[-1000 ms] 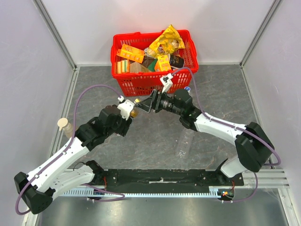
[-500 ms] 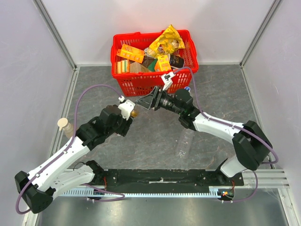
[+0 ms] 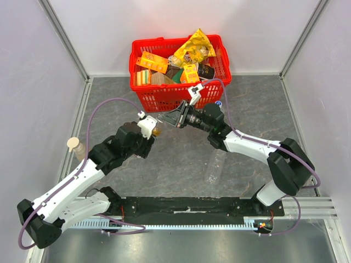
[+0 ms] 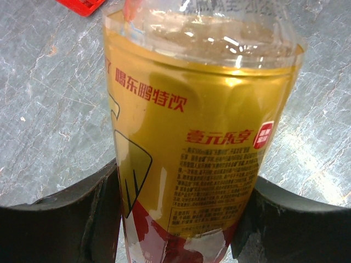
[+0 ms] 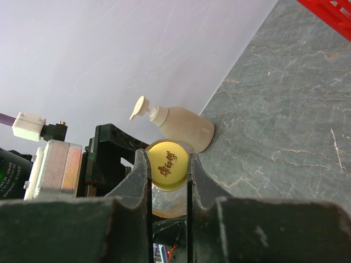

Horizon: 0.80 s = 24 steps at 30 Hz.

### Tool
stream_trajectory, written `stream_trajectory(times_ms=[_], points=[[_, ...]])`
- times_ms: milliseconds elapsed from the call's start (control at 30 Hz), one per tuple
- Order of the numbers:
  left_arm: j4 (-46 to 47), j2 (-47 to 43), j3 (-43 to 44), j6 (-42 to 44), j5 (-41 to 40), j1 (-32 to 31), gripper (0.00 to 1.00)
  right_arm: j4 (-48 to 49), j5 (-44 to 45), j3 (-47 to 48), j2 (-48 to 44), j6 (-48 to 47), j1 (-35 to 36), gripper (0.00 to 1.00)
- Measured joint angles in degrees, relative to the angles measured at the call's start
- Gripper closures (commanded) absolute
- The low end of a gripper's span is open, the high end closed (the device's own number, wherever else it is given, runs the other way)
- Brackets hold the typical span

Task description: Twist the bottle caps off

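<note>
The left tool [image 4: 184,219] clamps the body of a gold-labelled drink bottle [image 4: 197,126], holding it tipped toward the right arm and, it seems, clear of the grey surface [image 4: 49,109]. The right tool [image 5: 168,164] is closed narrow on the yellow cap [image 5: 169,172] at the bottle's mouth, one finger on each side of its rim. The step in hand looks like twisting this cap off. To do it well, the right wrist should turn about the bottle's own axis. The left grip must be firm enough that the body does not spin along. The right arm should draw back gently as the thread lets go, in case the bottle holds liquid.
</note>
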Motion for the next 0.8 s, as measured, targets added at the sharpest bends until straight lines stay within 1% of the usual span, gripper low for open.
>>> stream_trajectory(times_ms=[33, 267, 433, 633, 800], points=[[0.0, -0.02, 0.0, -0.04, -0.02, 0.0, 0.6, -0.04, 0.02, -0.04, 0.0, -0.35, -0.07, 1.0], [0.0, 0.2, 0.0, -0.28, 0.2, 0.02, 0.6, 0.92, -0.37, -0.7, 0.0, -0.79, -0.31, 1.0], [-0.07, 0.76, 0.04, -0.28, 1.97, 0.02, 0.59, 2.78, -1.66, -2.23, -0.52, -0.92, -0.74, 1.0], [-0.02, -0.66, 0.59, -0.24, 7.58, 0.02, 0.6, 5.55, -5.6, -4.39, -3.52, -3.37, -1.62, 1.0], [-0.13, -4.42, 1.36, -0.24, 15.1, 0.17, 0.62, 9.4, -12.44, -4.44, -6.47, -7.04, -1.92, 1.0]])
